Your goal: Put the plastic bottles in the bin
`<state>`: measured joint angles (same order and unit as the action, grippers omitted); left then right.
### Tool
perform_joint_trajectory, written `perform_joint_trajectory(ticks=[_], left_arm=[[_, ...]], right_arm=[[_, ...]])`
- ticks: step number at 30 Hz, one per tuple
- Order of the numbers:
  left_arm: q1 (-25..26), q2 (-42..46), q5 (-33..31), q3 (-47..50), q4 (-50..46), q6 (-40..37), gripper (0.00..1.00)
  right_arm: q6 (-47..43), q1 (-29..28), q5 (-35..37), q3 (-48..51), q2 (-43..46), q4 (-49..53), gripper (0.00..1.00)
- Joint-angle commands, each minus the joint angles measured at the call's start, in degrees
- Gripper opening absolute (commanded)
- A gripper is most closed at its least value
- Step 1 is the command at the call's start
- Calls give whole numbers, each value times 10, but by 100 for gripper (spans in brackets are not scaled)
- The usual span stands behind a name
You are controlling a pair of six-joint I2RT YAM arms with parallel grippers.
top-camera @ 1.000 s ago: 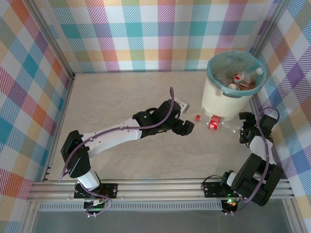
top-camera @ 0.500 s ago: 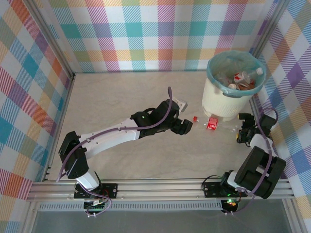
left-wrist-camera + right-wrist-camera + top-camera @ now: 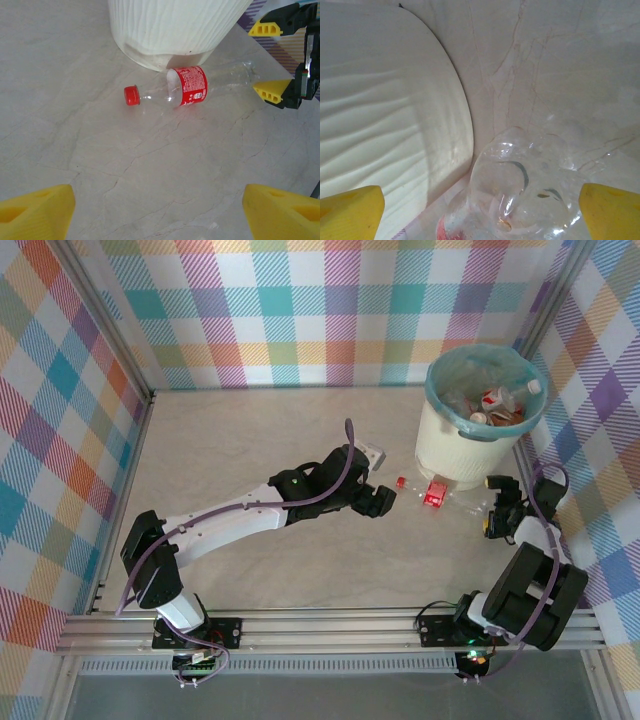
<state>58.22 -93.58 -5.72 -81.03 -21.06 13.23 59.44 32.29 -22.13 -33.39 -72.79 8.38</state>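
Observation:
A clear plastic bottle (image 3: 437, 495) with a red label and red cap (image 3: 401, 482) lies on its side against the foot of the bin (image 3: 440, 445). The bin is cream-white with a teal bag and holds several bottles (image 3: 498, 400). My left gripper (image 3: 385, 498) is open just left of the cap; the left wrist view shows the bottle (image 3: 192, 86) lying ahead of the left gripper (image 3: 159, 212). My right gripper (image 3: 493, 508) is open at the bottle's base. The right wrist view has the clear base (image 3: 520, 190) between the yellow fingertips (image 3: 612, 210), beside the bin wall (image 3: 380, 110).
The plaid right wall (image 3: 590, 390) stands close behind the right arm and the bin. The marble-patterned table (image 3: 250, 440) stretches left and back of the left arm. The right gripper's yellow fingertips (image 3: 272, 90) appear in the left wrist view, straddling the bottle's base end.
The right gripper has moved left up to the bottle's base, and the bottle has slid slightly left along the bin's foot. The left arm shifted a little, then held still.

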Motion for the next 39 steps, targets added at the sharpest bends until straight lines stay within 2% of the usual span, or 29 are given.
perform_joint_trajectory(ticks=[1,12,39], left_arm=[[4,3,-12,0,-5,-4,87],[3,15,-14,17,5,1,87],[2,20,-28,19,-8,7,87]], right_arm=[[-27,5,-9,-3,16,31,100],[-41,5,-22,6,42,61,100],[76,-2,-32,34,-62,-75,100]])
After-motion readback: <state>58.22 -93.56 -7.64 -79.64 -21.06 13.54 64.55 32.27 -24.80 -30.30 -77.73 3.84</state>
